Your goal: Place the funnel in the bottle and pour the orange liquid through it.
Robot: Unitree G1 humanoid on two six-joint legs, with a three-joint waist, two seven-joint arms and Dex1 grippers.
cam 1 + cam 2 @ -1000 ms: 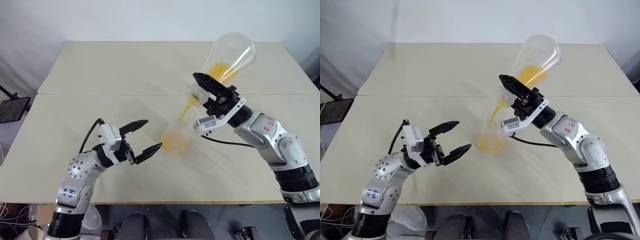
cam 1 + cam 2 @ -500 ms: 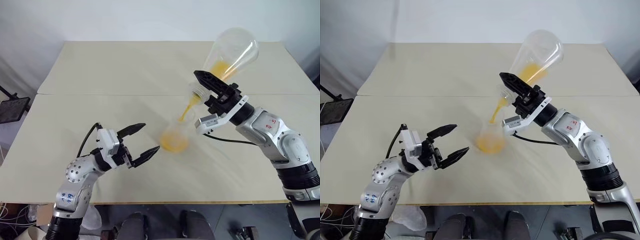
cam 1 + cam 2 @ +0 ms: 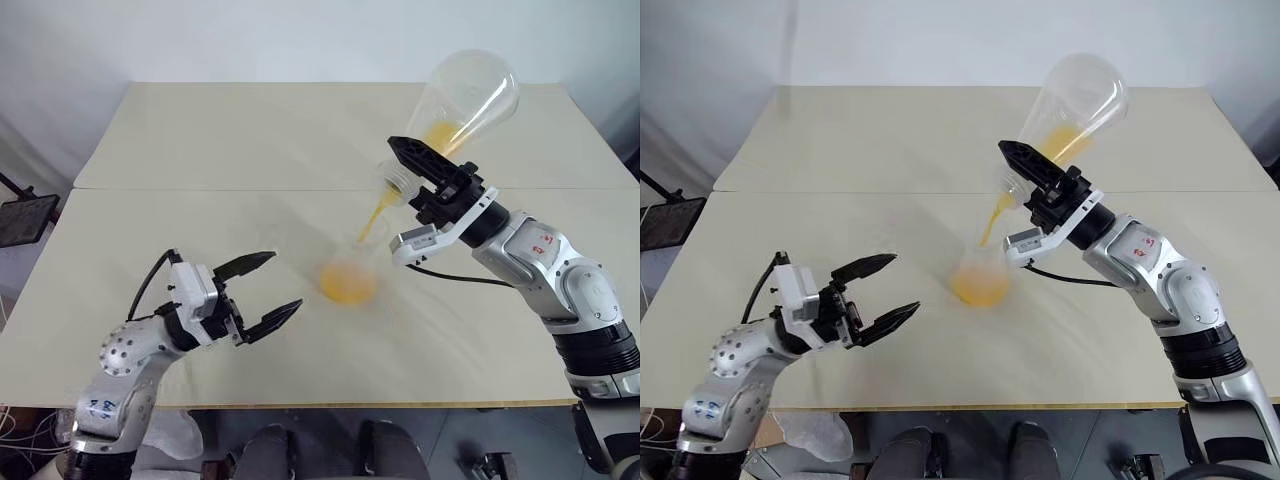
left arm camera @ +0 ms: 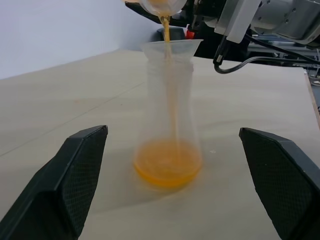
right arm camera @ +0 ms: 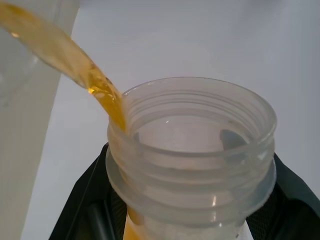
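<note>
Right gripper (image 3: 415, 175): clamped on the thick-rimmed neck of the conical flask (image 3: 462, 105). Flask tipped mouth-down, long axis slanting from its raised base down toward the table centre; some liquid left in the lower side of its body.

Orange liquid (image 3: 375, 215): thin stream leaving the flask lip, falling down and toward the robot's left into the funnel (image 4: 172, 48); a pool already lies in the bottle's base.

Funnel: seated in the bottle's neck, cone mouth upward, just below and left of the flask lip.

Bottle (image 4: 169, 131): upright on the table (image 3: 200, 140), long axis vertical, between the two arms and nearer the right gripper. The pour turns on this one relation: flask lip above the funnel mouth.

Left gripper (image 3: 258, 293): jaws spread wide, nothing held, nothing touched; apart from the bottle on its left side, fingers pointing toward it.

Judgement: pour underway, part done; a drifting lip would miss the cone
</note>
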